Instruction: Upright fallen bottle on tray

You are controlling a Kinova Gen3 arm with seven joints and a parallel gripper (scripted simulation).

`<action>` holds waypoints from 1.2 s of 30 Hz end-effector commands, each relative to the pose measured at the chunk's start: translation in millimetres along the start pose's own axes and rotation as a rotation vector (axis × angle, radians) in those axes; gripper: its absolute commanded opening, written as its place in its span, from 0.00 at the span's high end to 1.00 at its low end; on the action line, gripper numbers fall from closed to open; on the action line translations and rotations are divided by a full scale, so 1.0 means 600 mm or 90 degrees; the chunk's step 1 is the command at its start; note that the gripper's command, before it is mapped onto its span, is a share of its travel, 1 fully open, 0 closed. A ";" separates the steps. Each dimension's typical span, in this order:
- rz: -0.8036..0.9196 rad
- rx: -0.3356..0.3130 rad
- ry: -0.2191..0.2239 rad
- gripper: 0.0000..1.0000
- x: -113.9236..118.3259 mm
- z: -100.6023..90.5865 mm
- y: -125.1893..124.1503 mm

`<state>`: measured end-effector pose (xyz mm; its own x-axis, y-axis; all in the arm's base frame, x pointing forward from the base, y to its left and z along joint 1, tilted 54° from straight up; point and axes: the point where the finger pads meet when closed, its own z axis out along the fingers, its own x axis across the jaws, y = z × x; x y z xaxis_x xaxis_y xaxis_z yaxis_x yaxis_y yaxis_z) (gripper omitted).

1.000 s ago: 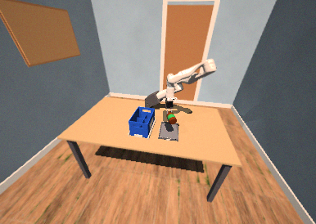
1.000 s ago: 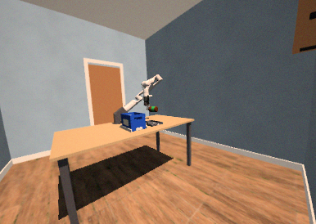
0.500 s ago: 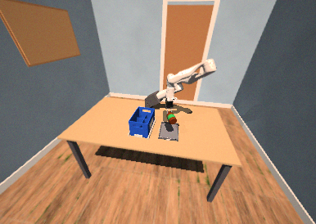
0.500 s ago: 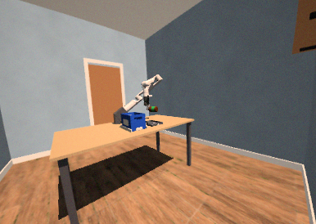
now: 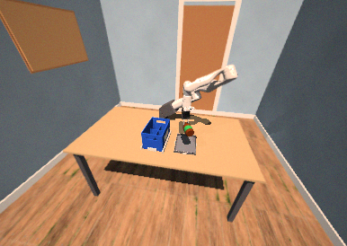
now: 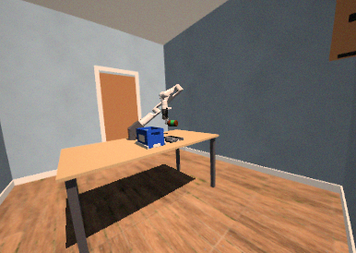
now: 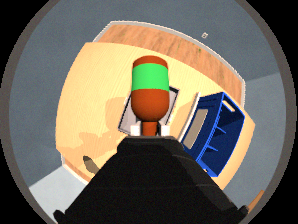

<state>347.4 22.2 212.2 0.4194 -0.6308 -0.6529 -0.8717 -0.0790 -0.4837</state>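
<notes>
The brown bottle with a green band (image 5: 188, 129) (image 6: 172, 123) (image 7: 150, 77) is in the air, lying nearly level, its base pointing away from the gripper. My gripper (image 5: 185, 122) (image 6: 167, 122) (image 7: 149, 125) points down and is shut on the bottle's neck. The grey tray (image 5: 191, 148) (image 6: 179, 139) (image 7: 171, 105) lies flat on the table, below the bottle; the bottle hides part of it in the wrist view. The blue crate (image 5: 153, 142) (image 6: 151, 138) (image 7: 220, 135) stands upright beside the tray, and nothing holds it.
The crate's raised walls stand close to one side of the tray. The wooden table (image 5: 107, 135) (image 6: 100, 155) (image 7: 75, 100) carries both; its front edge runs a little beyond them. The arm's base is at the back of the table, behind the crate.
</notes>
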 end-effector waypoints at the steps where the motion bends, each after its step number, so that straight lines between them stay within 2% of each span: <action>1: 0.000 0.001 0.001 1.00 0.001 -0.001 0.000; 15: -0.010 0.001 0.001 1.00 0.001 -0.001 0.000; 36: -0.161 0.001 0.001 1.00 0.001 -0.001 0.000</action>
<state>347.3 23.0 212.7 0.6208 -0.5917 -0.5143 -0.7422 -0.2325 -0.6285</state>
